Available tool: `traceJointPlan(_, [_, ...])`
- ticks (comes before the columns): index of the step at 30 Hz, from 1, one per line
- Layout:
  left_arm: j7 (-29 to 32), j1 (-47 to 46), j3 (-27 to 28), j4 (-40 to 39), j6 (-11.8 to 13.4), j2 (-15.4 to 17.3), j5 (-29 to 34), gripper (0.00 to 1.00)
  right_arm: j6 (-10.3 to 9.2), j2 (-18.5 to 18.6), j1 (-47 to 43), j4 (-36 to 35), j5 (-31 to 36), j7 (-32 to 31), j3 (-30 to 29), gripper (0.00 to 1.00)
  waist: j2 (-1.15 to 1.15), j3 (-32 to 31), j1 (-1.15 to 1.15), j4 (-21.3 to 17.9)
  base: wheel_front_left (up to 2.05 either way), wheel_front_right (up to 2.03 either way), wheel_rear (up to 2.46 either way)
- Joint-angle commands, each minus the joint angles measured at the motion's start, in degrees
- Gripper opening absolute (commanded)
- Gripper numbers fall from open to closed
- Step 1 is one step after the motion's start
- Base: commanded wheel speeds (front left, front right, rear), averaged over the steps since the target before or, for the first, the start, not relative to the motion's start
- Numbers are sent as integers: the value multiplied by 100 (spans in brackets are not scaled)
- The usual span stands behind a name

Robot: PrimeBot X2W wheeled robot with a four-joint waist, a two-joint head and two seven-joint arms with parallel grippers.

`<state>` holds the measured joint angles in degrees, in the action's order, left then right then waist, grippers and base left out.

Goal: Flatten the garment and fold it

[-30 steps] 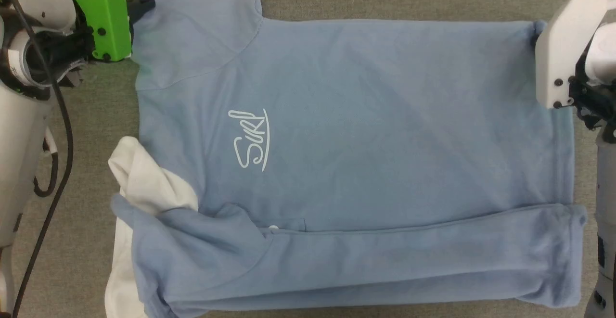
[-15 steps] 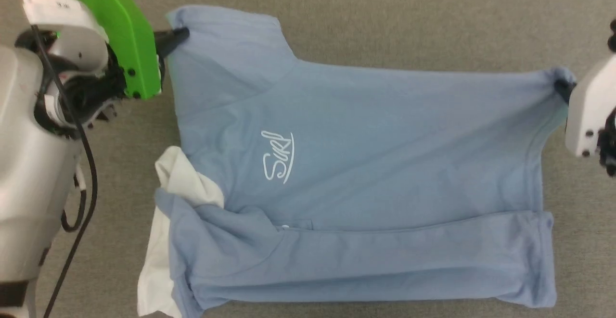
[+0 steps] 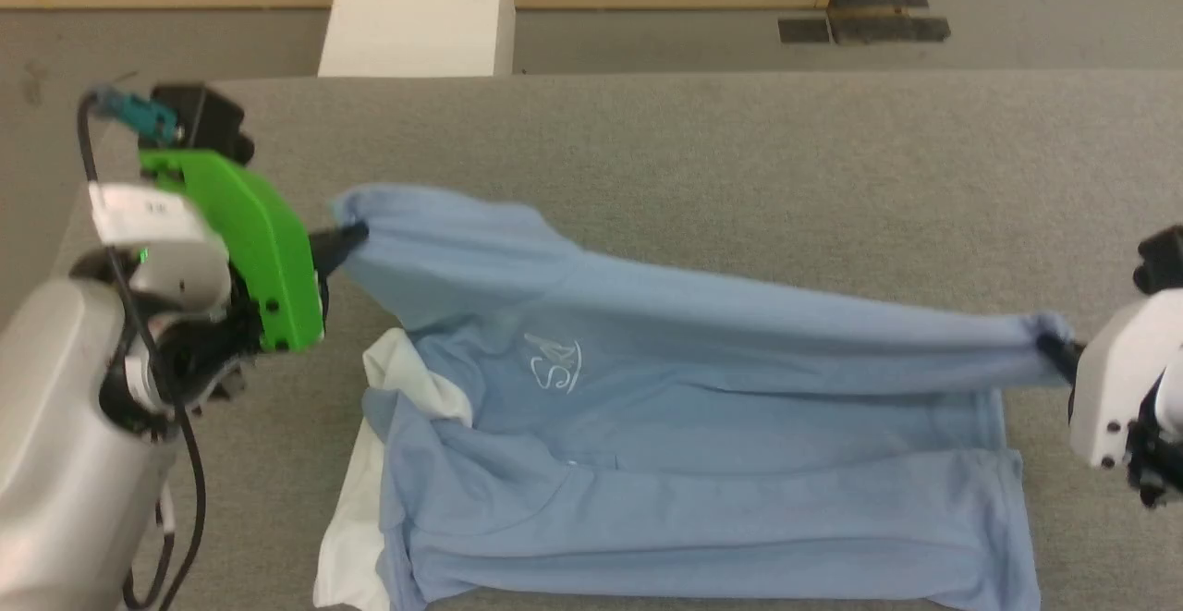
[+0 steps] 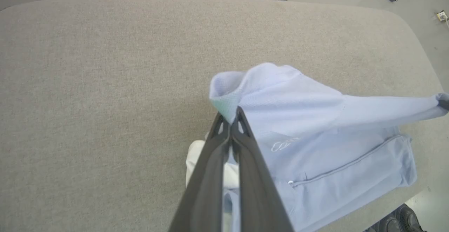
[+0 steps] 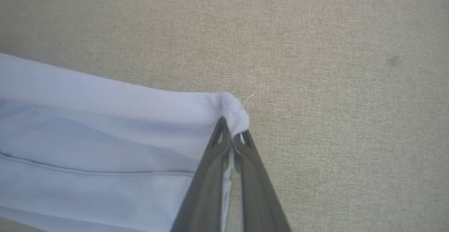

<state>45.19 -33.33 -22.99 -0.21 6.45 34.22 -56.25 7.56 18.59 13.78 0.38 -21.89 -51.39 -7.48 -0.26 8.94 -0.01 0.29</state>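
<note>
The far edge of the garment has lifted off the tabletop since a second ago; the left end effector pinches its sleeve corner, the right end effector its hem corner, stretching it taut; probably to fold that edge over the near half, which lies flat.

I am looking across a grey table; a white box is standing beyond its far edge.

The light-blue garment bears white script and a white patch, on a speckled grey table.
</note>
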Motion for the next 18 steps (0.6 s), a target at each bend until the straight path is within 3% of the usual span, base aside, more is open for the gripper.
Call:
traceJointPlan(1, [-58,282,56,-66,93,60,-83,0,-8,-22,-176,32,-62,53,-4,0,26,-209,1,114,0,0,0])
traceJointPlan(10, [-349,1678,270,-304,444,109,-414,0,-8,-61,-869,173,-172,196,-23,0,26,-261,1,118,0,0,0])
traceJointPlan(18, [-569,2639,425,71,661,-38,-746,0,-8,-298,-1300,416,-112,410,62,0,26,-157,1,76,0,0,0])
